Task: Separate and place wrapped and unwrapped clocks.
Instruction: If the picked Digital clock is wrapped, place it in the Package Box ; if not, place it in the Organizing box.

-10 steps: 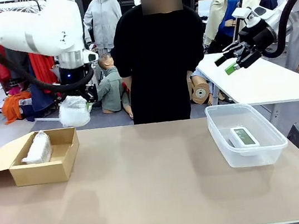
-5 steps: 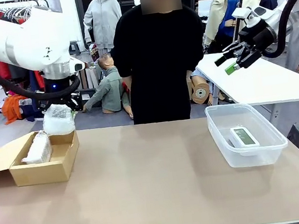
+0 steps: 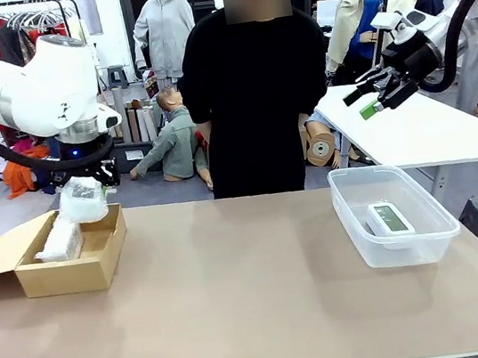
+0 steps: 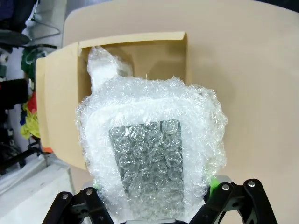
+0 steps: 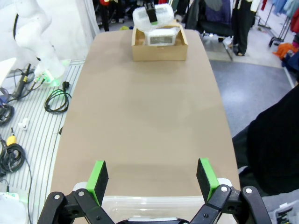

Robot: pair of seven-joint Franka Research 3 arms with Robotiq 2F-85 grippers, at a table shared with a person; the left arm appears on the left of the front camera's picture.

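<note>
Left gripper (image 3: 85,186) clamps a bubble-wrapped clock (image 3: 81,201) at left of front frame, over the cardboard box (image 3: 71,258); wrap hides its fingers; second wrapped clock (image 3: 60,236) lies inside the box, partly hidden in wrist view; right gripper (image 3: 374,97) upper right, jaws spread, nothing held; bare clock (image 3: 389,218) in the clear tub (image 3: 354,225), cut off in right wrist view
</note>
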